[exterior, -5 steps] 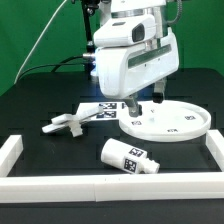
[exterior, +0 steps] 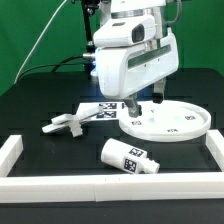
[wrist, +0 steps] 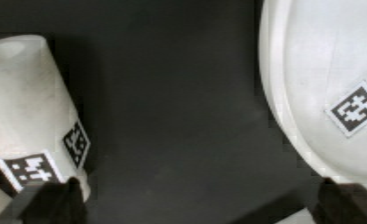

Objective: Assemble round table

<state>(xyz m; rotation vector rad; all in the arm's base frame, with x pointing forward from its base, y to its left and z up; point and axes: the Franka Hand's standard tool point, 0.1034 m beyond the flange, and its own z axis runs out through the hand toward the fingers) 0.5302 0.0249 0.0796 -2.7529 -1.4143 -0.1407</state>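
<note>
The large round disc (exterior: 165, 122) lies flat on the black table at the exterior view's right. The short cylindrical leg (exterior: 128, 155) lies on its side in front of it. The small cross-shaped foot (exterior: 66, 123) lies to the left. My gripper (exterior: 143, 102) hangs well above the gap between the leg and the disc, open and empty. In the wrist view the leg (wrist: 34, 110) and the disc (wrist: 331, 90), both tagged, flank a strip of black table. My gripper (wrist: 194, 205) shows with its fingertips (wrist: 38, 205) wide apart and nothing between them.
The marker board (exterior: 102, 109) lies behind the foot, partly under the arm. White border rails run along the front (exterior: 100, 187), the left (exterior: 9, 151) and the right (exterior: 215, 148) of the table. Cables hang at the back left.
</note>
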